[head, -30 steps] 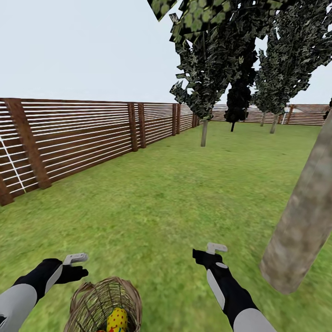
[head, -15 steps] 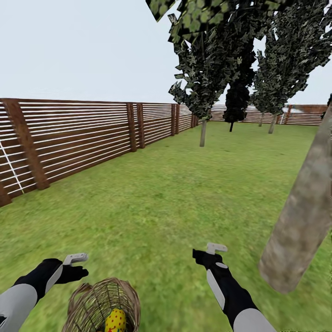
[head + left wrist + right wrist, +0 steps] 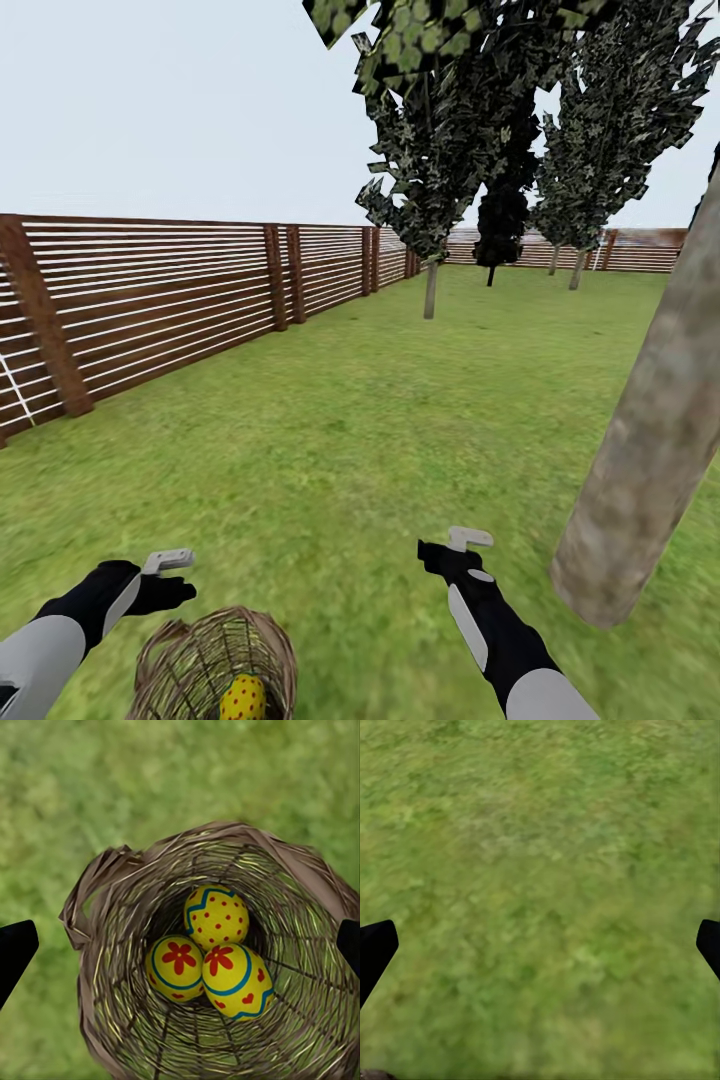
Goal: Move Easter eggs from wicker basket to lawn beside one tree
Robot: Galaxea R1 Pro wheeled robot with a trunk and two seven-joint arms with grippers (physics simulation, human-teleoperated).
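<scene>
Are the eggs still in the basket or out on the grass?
In the basket. The left wrist view shows all three eggs nestled together at the bottom of the wicker basket; none lie on the lawn.

Below my left arm, the wicker basket (image 3: 217,967) sits on the lawn (image 3: 380,420) with all three Easter eggs (image 3: 214,952) clustered touching in its bottom. The tree (image 3: 645,440), its trunk leaning, rises to my right.
</scene>
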